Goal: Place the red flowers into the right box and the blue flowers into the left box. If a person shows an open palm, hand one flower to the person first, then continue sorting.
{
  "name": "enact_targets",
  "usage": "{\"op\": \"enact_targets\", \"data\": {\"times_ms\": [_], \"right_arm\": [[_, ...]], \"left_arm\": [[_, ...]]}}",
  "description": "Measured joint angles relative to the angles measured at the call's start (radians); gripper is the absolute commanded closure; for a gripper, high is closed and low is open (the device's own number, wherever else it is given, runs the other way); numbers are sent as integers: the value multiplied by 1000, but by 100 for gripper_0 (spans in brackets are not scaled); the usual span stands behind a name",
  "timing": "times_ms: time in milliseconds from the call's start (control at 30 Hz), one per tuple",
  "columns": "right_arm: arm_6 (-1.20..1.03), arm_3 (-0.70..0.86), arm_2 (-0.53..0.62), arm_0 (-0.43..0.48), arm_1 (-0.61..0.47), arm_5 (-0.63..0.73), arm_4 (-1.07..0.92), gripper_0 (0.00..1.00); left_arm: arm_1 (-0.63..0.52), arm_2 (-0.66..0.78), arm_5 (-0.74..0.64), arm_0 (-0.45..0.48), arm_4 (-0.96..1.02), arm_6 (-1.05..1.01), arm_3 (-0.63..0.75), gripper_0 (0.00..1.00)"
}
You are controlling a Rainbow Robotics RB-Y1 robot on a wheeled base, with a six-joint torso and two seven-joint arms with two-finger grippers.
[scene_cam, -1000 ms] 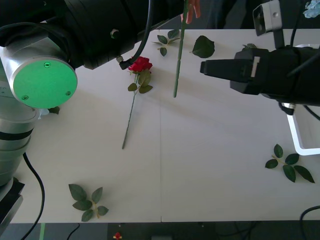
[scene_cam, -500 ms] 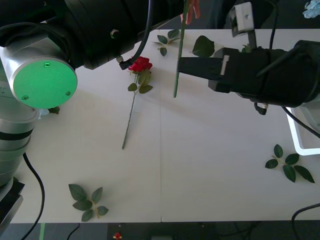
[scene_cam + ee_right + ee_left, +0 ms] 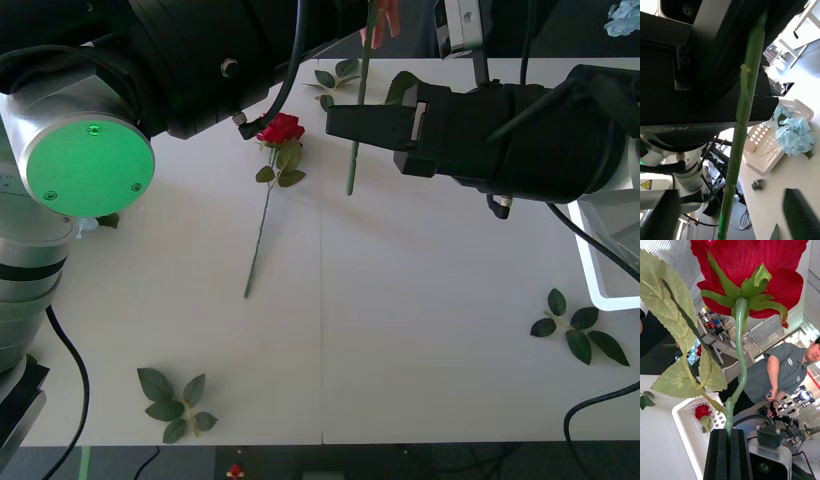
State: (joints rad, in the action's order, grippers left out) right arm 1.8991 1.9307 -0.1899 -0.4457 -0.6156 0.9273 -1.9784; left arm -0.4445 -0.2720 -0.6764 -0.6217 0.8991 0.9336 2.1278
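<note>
Left gripper point(image 3: 729, 435) has its black pads pressed together on the green stem of a rose point(image 3: 748, 266), just below a sprig of three leaves; the red bloom stands well beyond the pads. From the front, the long lower stem point(image 3: 356, 100) of this rose hangs straight down above the far side of the table point(image 3: 420, 330), its end clear of the surface. Right gripper point(image 3: 345, 120) reaches across from the right at that stem's height. Its fingers point(image 3: 801, 213) are spread apart with the stem passing between them, though whether they touch it cannot be told. A second rose point(image 3: 281, 130) lies flat on the table to the left of the hanging stem, bloom at the far end and stem running toward the near edge. The right box point(image 3: 681, 416) sits at the table's right side with a third rose point(image 3: 702, 411) lying inside it. The left box point(image 3: 760, 150) holds the blue flowers point(image 3: 793, 135), heaped against one end. Loose leaf sprigs lie near the front left point(image 3: 175, 402) and front right point(image 3: 578, 328) corners.
</note>
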Motion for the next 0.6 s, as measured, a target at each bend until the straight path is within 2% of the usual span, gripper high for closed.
{"op": "enact_targets", "data": {"times_ms": [600], "right_arm": [[0, 0, -3, 0, 0, -9, -8, 100]], "left_arm": [[0, 0, 0, 0, 0, 0, 1, 100]]}}
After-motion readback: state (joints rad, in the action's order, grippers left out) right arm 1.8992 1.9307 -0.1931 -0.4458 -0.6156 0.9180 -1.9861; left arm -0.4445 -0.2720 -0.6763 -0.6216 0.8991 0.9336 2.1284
